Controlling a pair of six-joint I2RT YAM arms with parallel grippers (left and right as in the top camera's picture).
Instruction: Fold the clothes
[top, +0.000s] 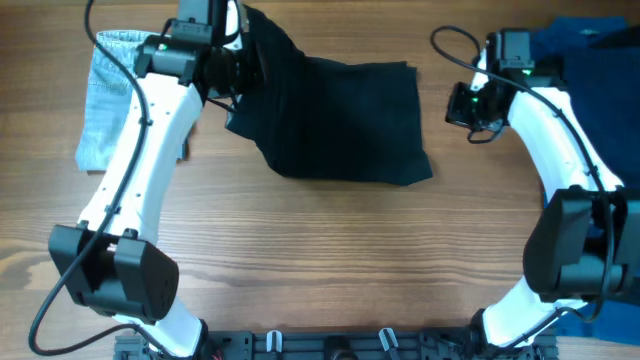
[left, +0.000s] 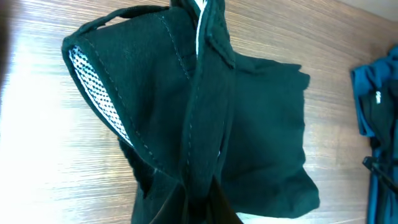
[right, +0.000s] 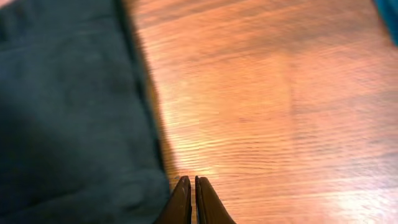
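Overhead: left pincer (top: 235, 72) clamps black shorts (top: 350, 120), right pincer (right: 191, 183) closed empty; denim (top: 110, 90) left, blue garment (top: 590, 50) right.

No readable text, label or brand on anything here

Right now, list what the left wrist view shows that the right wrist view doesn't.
Only the left wrist view: the left end effector shut on a raised fold of the black shorts, baring their whitish mesh lining. Both: the right end effector, shut and empty, over bare table beside the fabric's edge; the black shorts, the wooden table and blue cloth at the right edge.
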